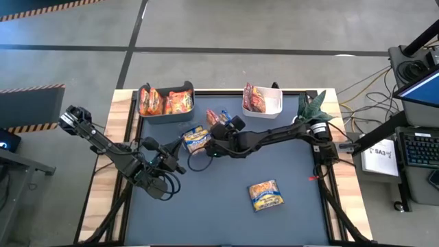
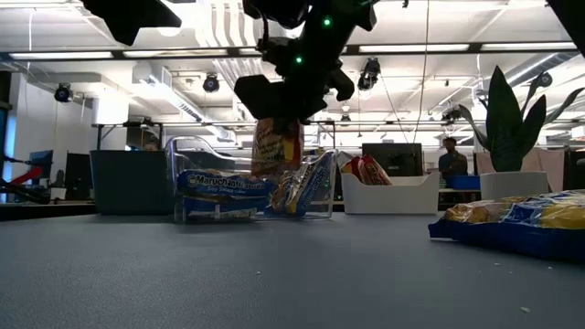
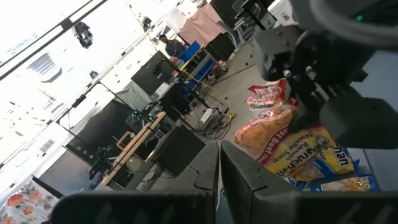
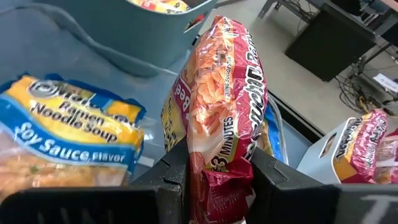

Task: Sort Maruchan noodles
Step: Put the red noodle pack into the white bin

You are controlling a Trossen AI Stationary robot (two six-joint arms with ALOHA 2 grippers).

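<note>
One dark red crinkly plastic ramen packet (image 4: 219,118) is clamped upright between the right gripper (image 4: 217,177) fingers, lifted off the desk (image 1: 219,199) near the back middle, between the two rear bins. It hangs by its upper end, so the bottom can flop.

To do this step well: red belongs, I judge, with the other red packets in the white rectangular plastic bin (image 1: 269,101) at back right. Carry it high enough to clear the rim, centre it over the opening, lower it, then open the fingers. Avoid dragging the blue-yellow soy sauce packet (image 1: 196,138) lying just beside the gripper.

Containers:
- White bin: holds a few dark red packets (image 1: 254,97) standing on edge.
- Teal-grey rectangular plastic bin (image 1: 184,110) at back left: holds several orange-yellow packets (image 1: 163,102), upright and packed close.
- Clear plastic bin (image 2: 315,187): shows in the low view behind the held packet, with packets leaning inside or against it. Colours are hard to make out there, some blue-yellow.

In the clear bin: the soy sauce packet, near the centre back. Loose on the desk: another blue-yellow flat packet (image 1: 265,195) well apart toward the front right.

Left gripper (image 1: 159,180) waits over the left middle of the desk. It is closed. Green potted plant (image 1: 313,106) sits at the back right corner.
</note>
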